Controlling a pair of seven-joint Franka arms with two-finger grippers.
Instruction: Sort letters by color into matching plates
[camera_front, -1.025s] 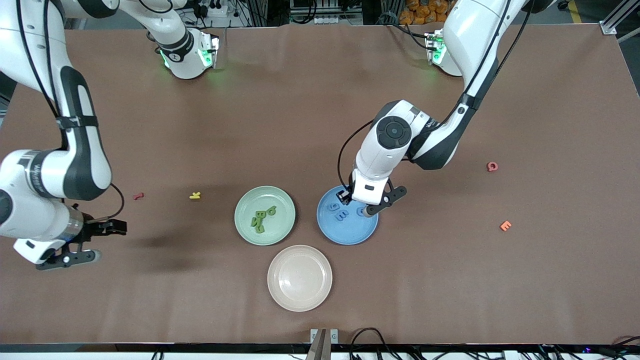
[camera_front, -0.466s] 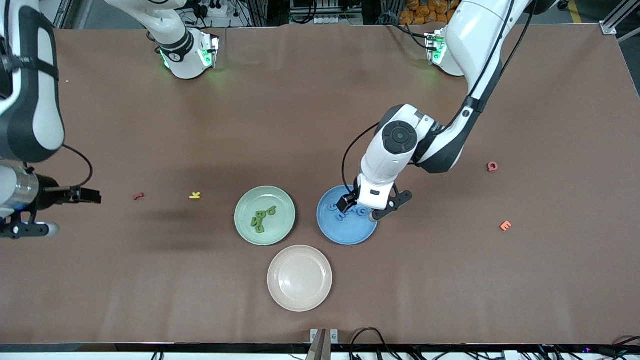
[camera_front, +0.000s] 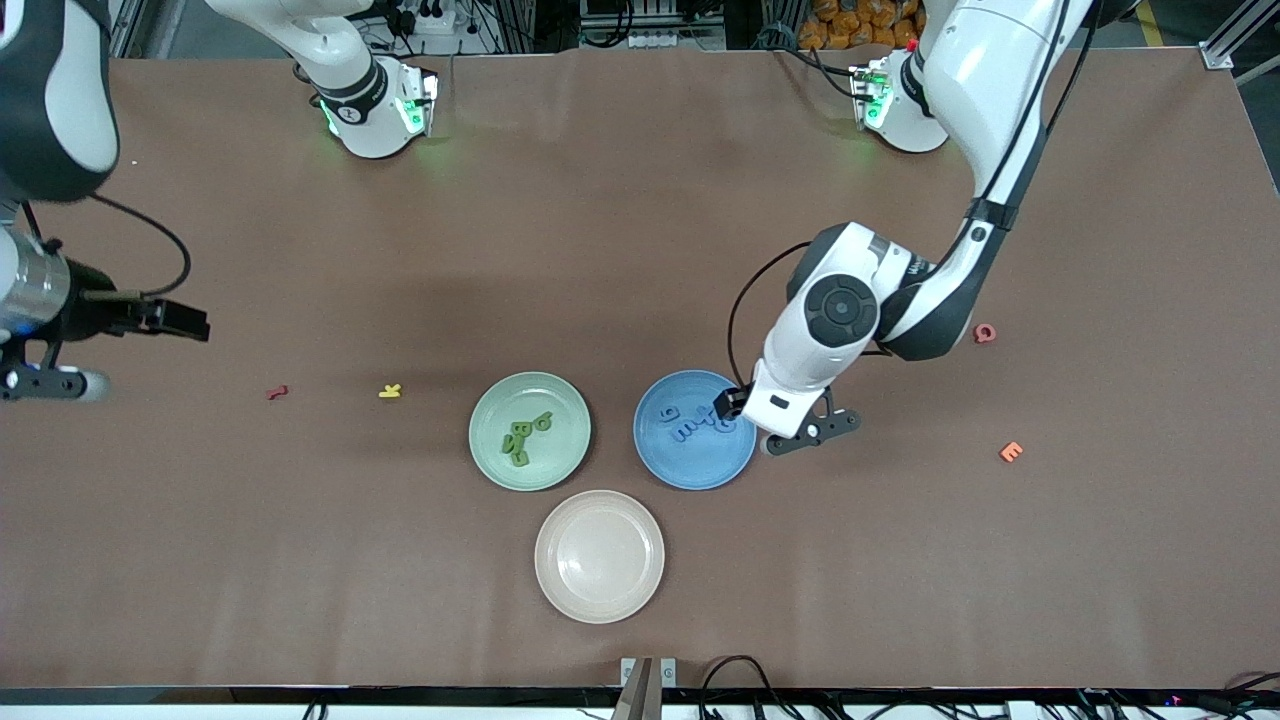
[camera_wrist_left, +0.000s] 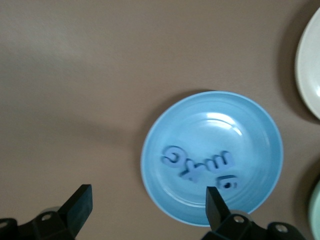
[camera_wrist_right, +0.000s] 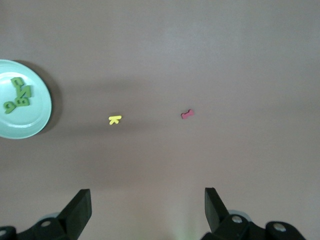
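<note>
While both arms hung above counter (camera_front: 640, 250), neither held anything. Left gripper (camera_front: 780, 425) over counter just beside blue plate (camera_front: 660, 462), at plate's 3 o'clock edge in front view; jaws apart, empty. Four blue letters (camera_front: 698, 424) clustered in blue plate. Four green letters (camera_front: 523, 440) piled in mint plate (camera_front: 560, 410), beside blue plate, toward right arm's end. Right gripper (camera_front: 100, 350) over bare counter at right arm's end; jaws apart, empty. Cream plate (camera_front: 600, 600) at 6 o'clock of both, nearer front camera.
</note>
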